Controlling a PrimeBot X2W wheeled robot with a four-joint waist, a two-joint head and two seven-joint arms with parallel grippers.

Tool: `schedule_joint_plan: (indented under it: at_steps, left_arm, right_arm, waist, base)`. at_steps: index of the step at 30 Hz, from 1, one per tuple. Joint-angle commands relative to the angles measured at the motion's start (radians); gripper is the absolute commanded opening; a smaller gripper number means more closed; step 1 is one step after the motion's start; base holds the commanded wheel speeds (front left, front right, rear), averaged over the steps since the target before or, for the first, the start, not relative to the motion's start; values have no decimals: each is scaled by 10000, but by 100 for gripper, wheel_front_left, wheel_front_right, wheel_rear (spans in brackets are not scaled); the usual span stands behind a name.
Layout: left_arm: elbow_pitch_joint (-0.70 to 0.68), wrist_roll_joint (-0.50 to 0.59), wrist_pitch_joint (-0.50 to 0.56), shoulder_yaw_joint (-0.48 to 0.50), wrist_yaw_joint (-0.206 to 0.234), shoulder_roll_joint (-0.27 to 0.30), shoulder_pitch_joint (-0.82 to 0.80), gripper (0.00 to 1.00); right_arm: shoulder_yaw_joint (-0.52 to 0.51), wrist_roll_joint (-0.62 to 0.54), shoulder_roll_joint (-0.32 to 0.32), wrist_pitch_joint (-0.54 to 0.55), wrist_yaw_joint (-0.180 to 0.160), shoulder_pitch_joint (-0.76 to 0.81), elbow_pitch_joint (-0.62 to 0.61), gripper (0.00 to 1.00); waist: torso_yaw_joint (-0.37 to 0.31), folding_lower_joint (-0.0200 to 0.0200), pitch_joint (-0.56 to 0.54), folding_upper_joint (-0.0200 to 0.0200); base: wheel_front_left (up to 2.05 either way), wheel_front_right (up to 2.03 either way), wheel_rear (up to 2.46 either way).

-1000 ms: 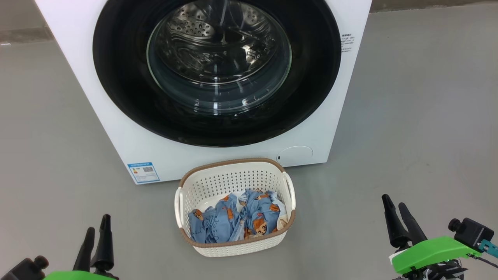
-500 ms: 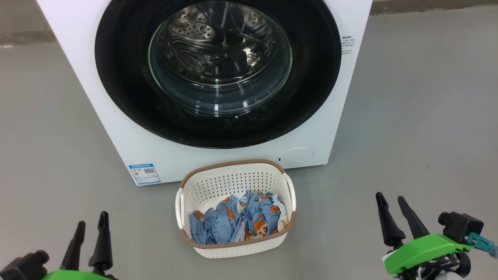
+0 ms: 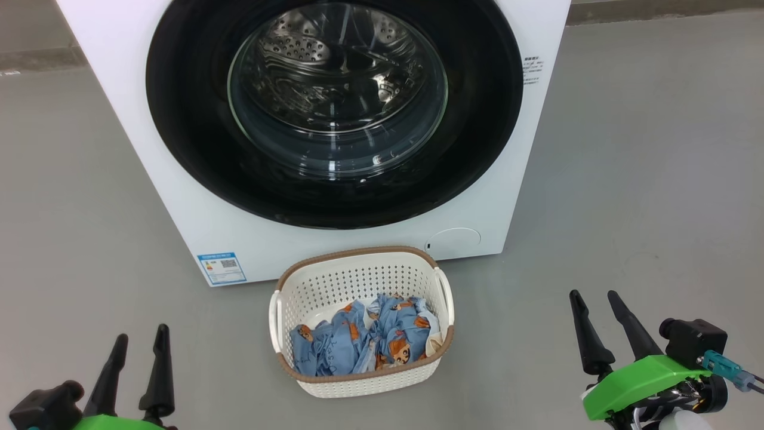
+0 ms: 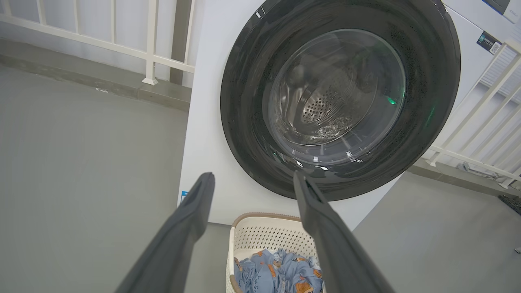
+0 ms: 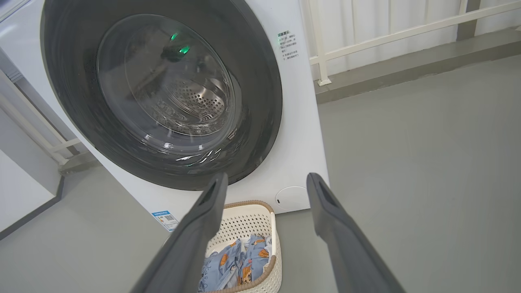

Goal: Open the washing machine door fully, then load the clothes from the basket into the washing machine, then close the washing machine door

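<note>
The washing machine (image 3: 179, 227) stands before you on the grey floor (image 3: 627, 179), and its door (image 3: 179, 119) stands slightly ajar from the white front, so the first step is not yet done. The glossy black rim looks smooth all around, and I cannot tell from which side it swings. If you pull at the wrong edge, the long fingers will probably slip off the rim or press on the glass window (image 3: 337, 89).

The basket (image 3: 358, 280) stands on the floor just in front of the machine, below the door, with the clothes (image 3: 358, 346) lying at its bottom. It is light, I think, so an arm reaching for the door can easily push it away or tip it.

The left gripper (image 3: 142, 332) and the right gripper (image 3: 593, 294) hang low, one on each side of the basket and well apart from it. Each has its fingers fully spread and holds nothing.
</note>
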Motion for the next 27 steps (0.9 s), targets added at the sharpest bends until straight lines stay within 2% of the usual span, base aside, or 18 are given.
schedule_joint_plan:
  at_steps: [1, 23, 27]
  left_arm:
    - [-253, 345, -152, 265, -83, 342, -242, 100]
    - [-66, 2695, -834, 375, -105, 599, -251, 100]
    - [-5, 2805, -851, 493, -106, 563, -289, 100]
  right_arm:
    - [216, -360, -102, -157, 114, -465, -219, 100]
    - [81, -3213, -116, -830, 147, -617, -211, 100]
    - [-38, -3309, -77, -847, 148, -601, -214, 100]
  waist:
    - [2, 0, -7, 0]
    - [-25, -1, -112, 0]
    - [-32, -1, -82, 0]
  base:
    - [0, 0, 0]
    - [0, 0, 0]
    - [0, 0, 0]
